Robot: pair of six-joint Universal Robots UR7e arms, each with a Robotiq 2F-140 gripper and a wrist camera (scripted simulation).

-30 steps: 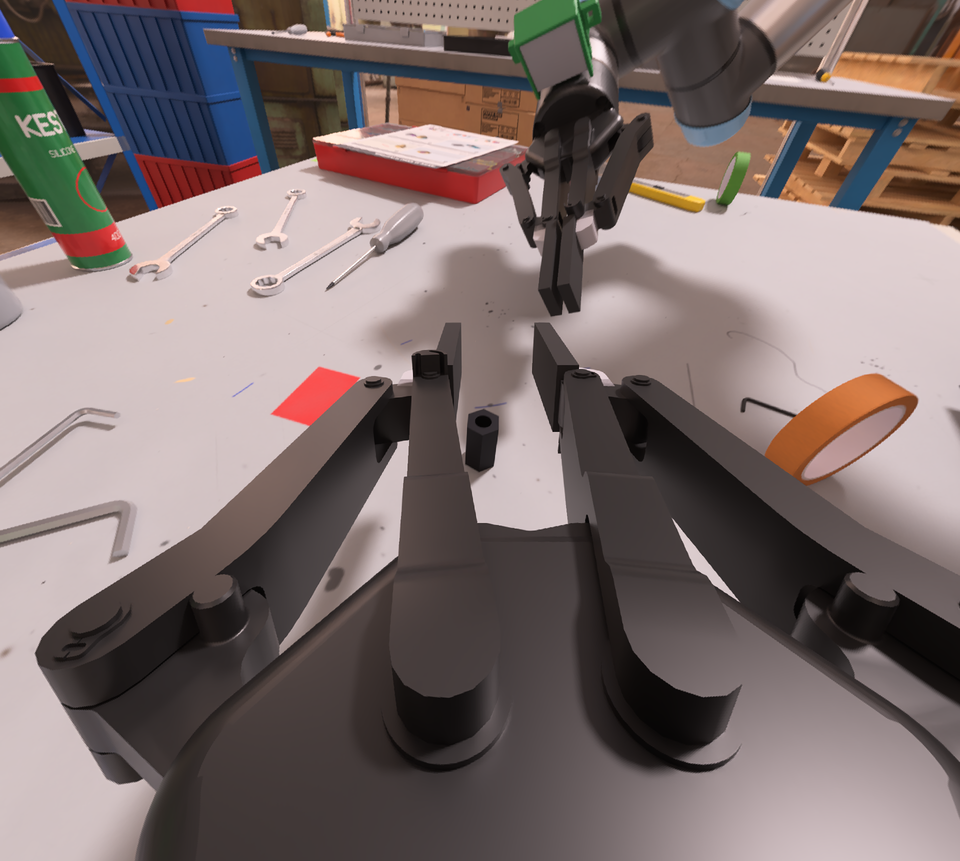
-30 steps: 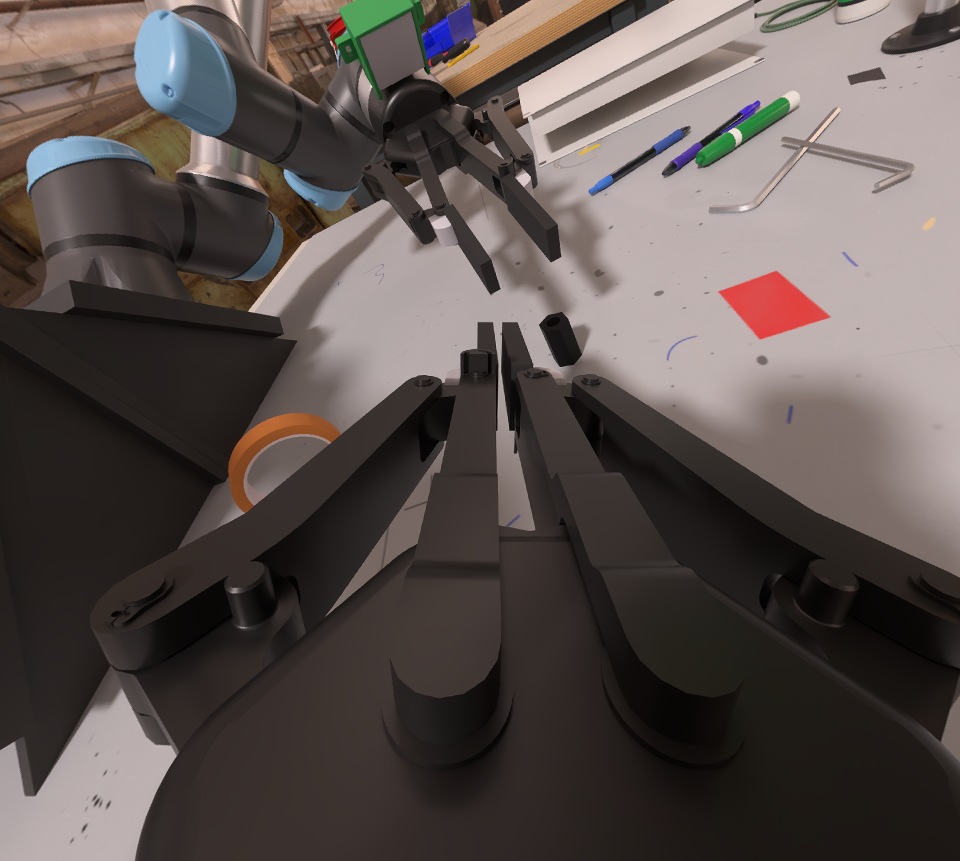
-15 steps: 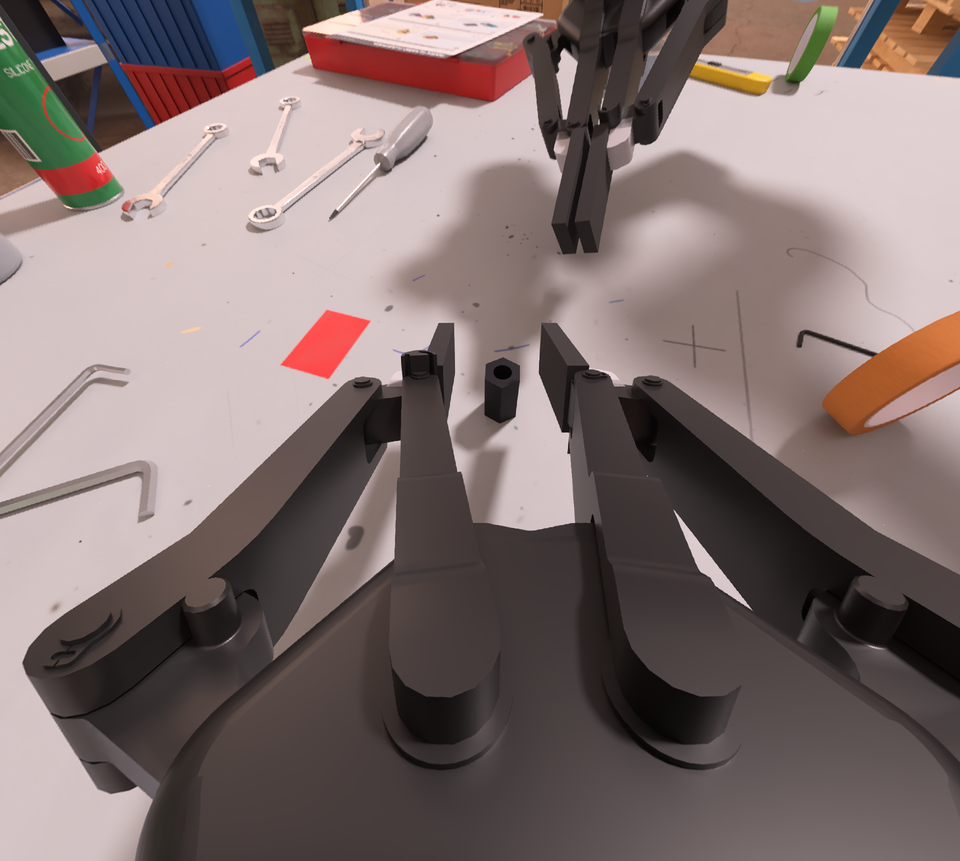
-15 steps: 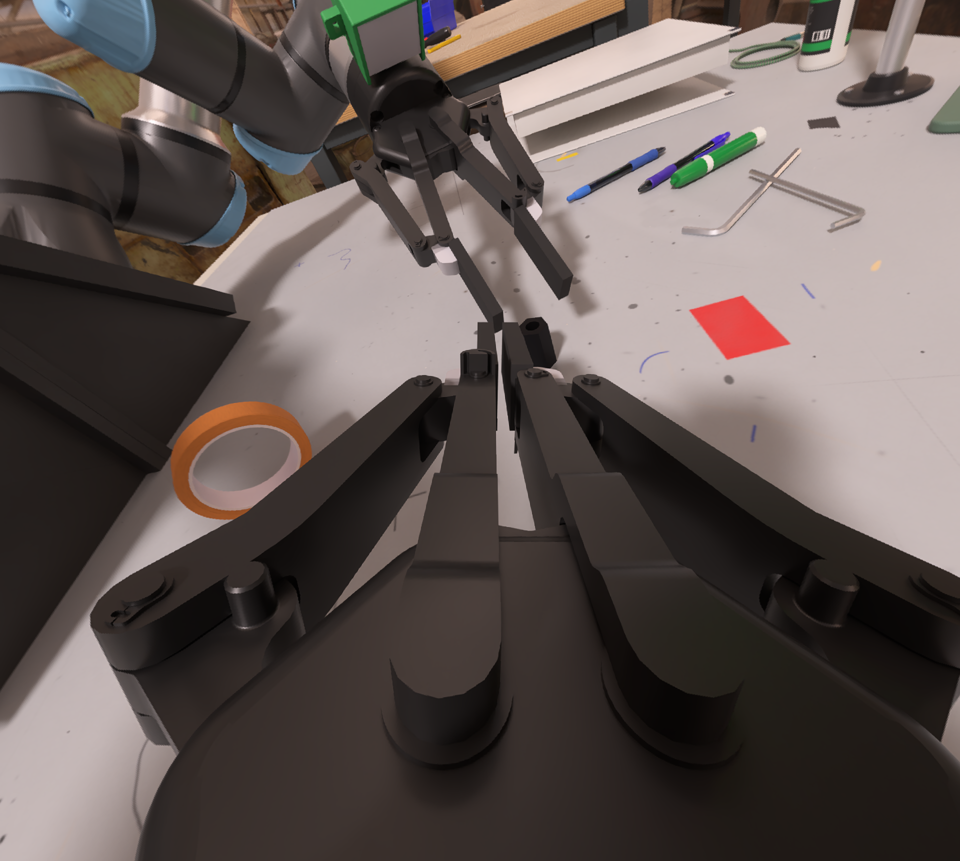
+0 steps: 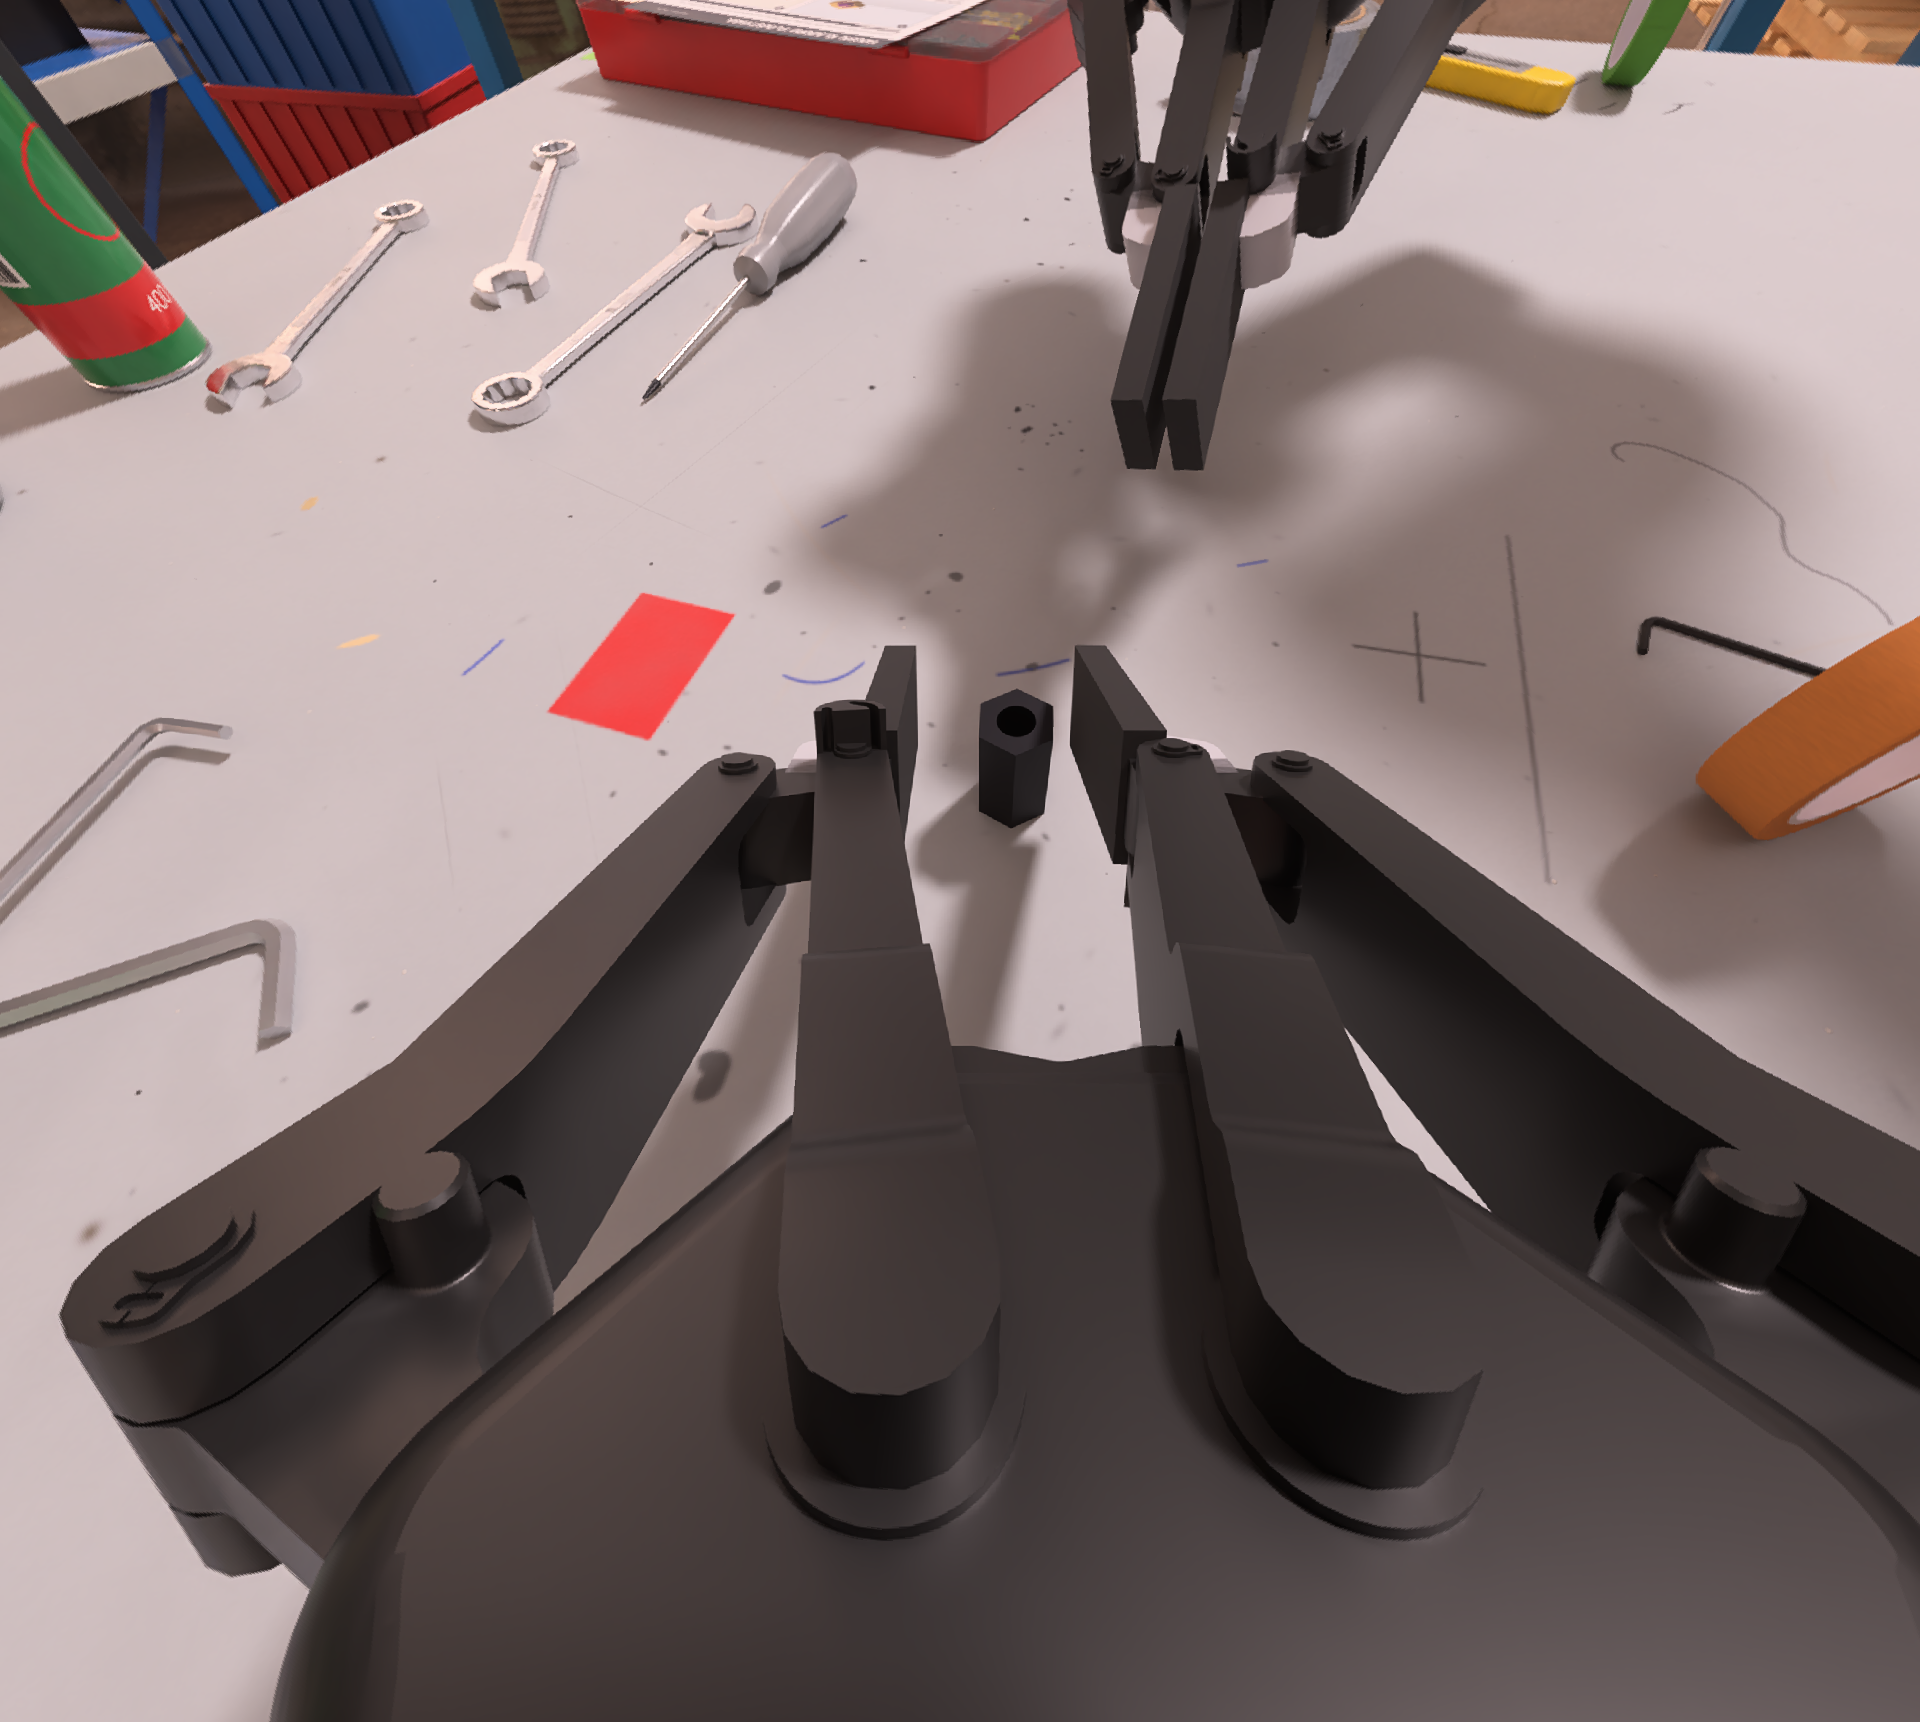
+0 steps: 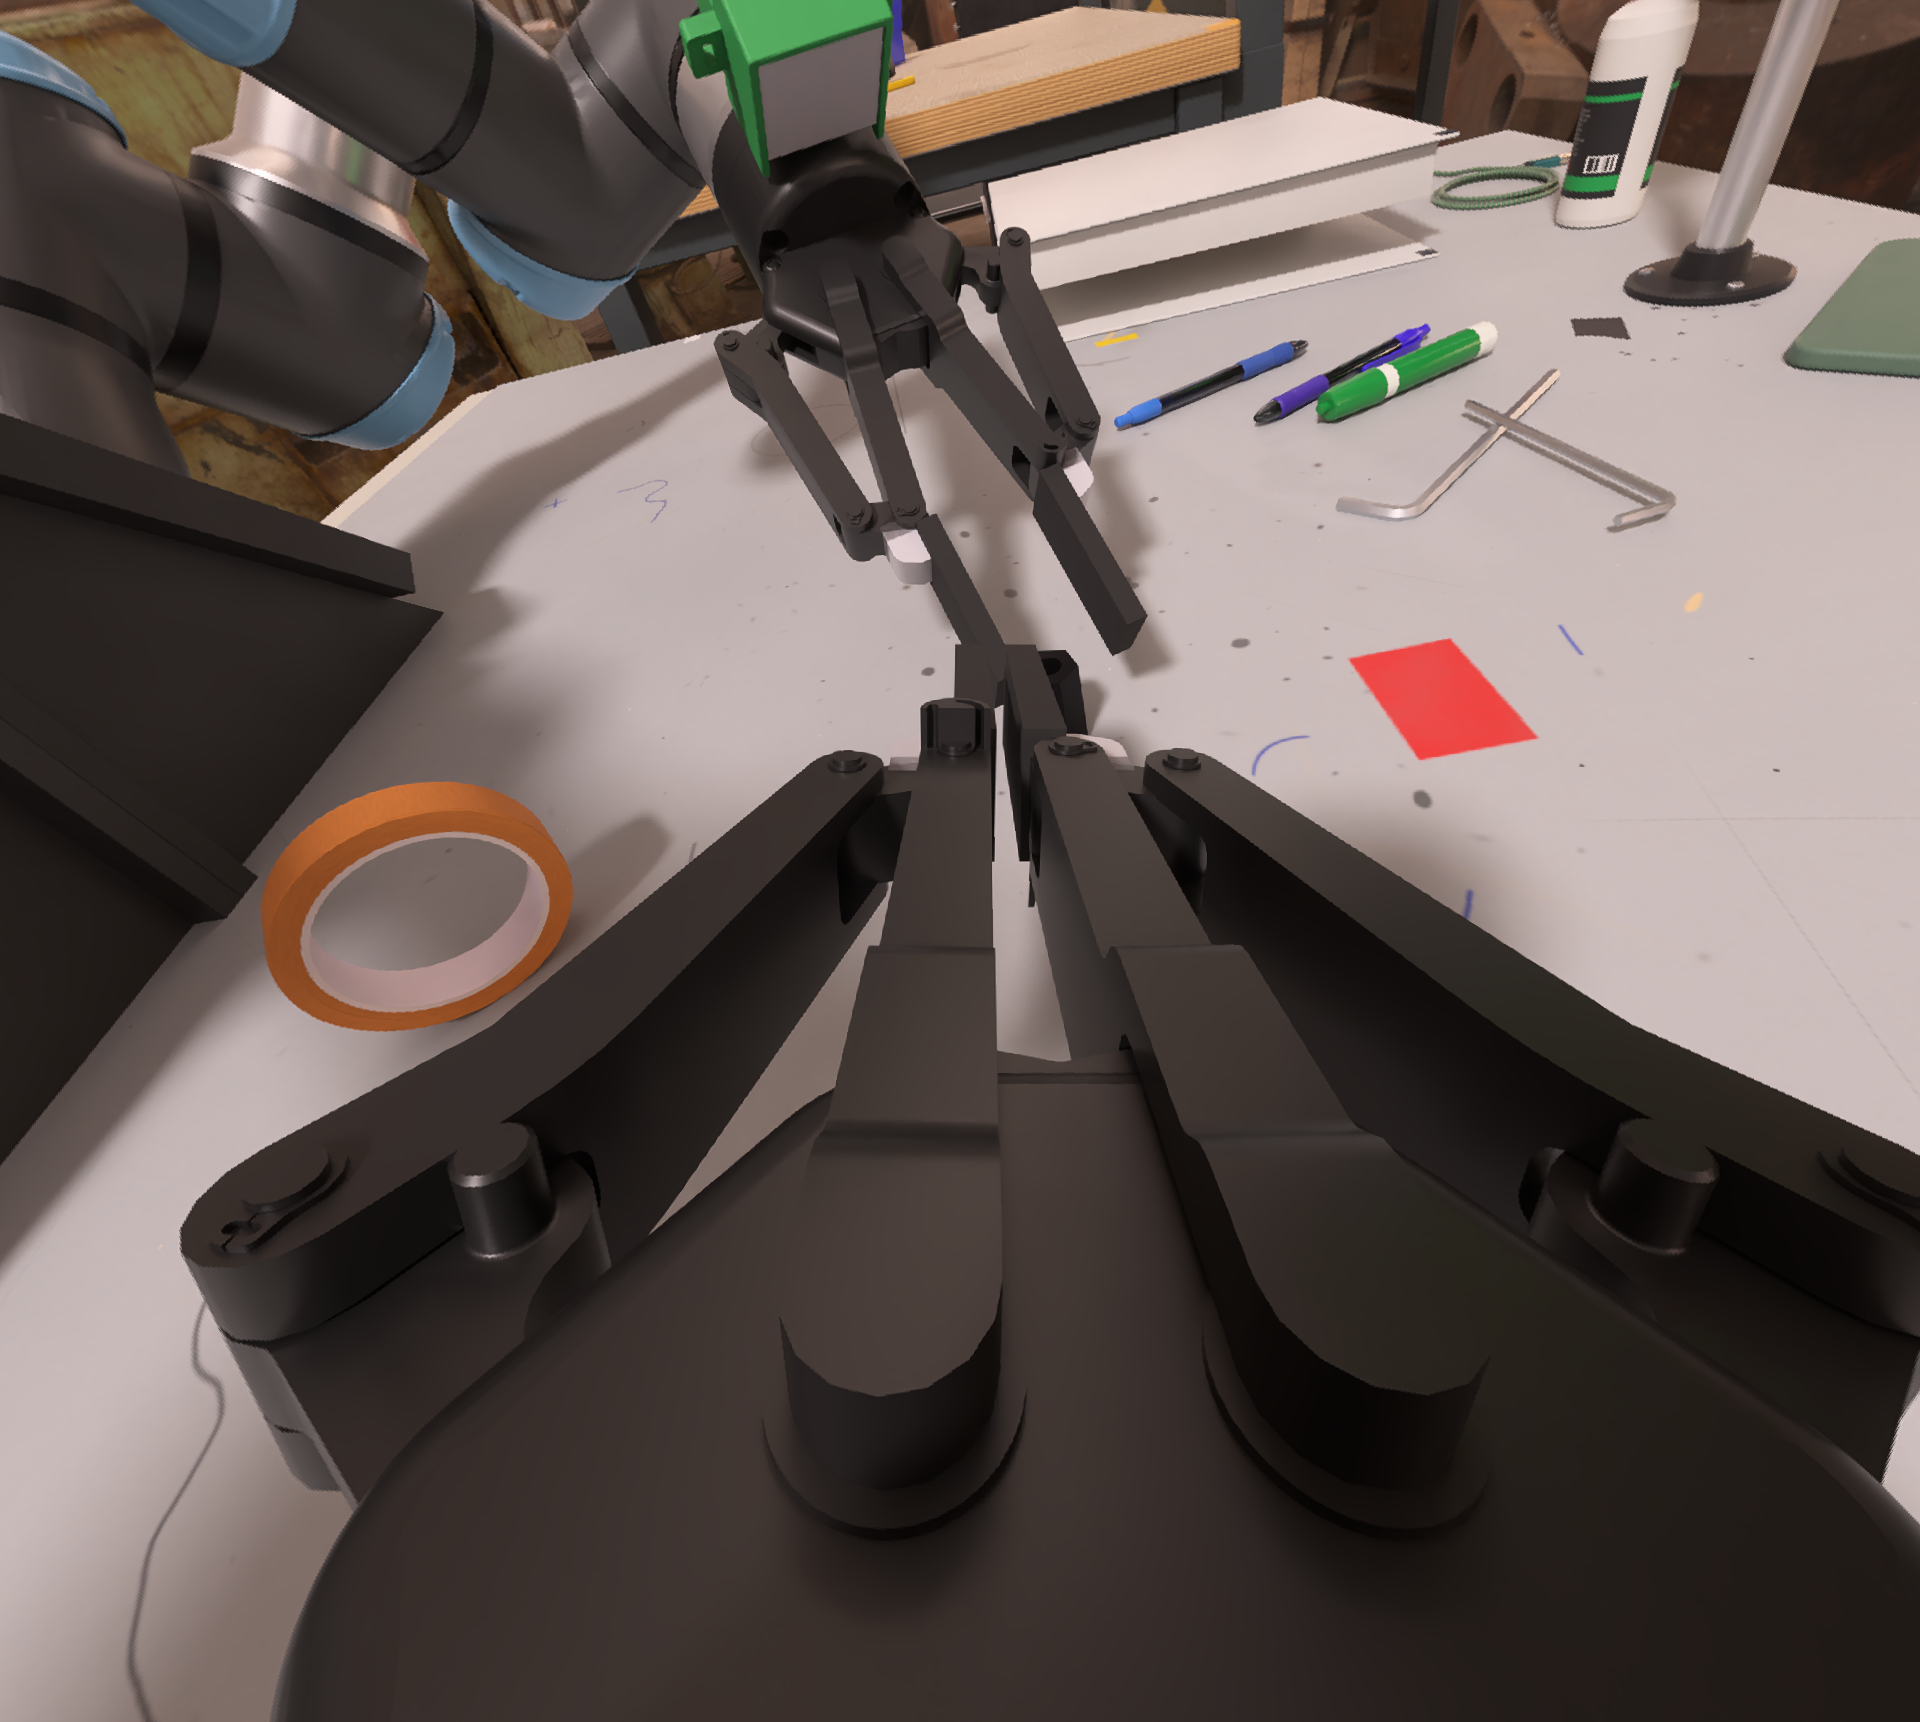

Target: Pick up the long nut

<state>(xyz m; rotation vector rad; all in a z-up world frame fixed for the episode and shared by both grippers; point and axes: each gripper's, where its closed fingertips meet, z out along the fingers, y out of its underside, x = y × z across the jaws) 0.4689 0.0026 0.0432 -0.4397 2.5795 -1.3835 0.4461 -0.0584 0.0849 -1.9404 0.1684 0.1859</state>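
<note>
The long nut (image 5: 1013,763) is a small black hex piece standing upright on the grey table (image 5: 1351,384). My left gripper (image 5: 997,696) is open, with a finger on each side of the nut and a gap on both sides. My right gripper (image 6: 1000,670) is shut and empty, and hangs above the table just beyond the nut, as the left wrist view (image 5: 1162,425) shows. In the right wrist view the nut (image 6: 1060,666) shows only partly behind my right fingertips, with the left gripper (image 6: 1060,633) around it.
An orange tape roll (image 5: 1808,758) lies right of the nut. A red patch (image 5: 644,664), wrenches (image 5: 603,322), a screwdriver (image 5: 769,259), hex keys (image 5: 156,976) and a green can (image 5: 83,290) lie left. A red case (image 5: 831,41) stands behind. Pens (image 6: 1403,368) lie farther off.
My left gripper has come down and forward, so the nut now stands between its open fingers. My right gripper has stayed shut and has drawn back and up a little.
</note>
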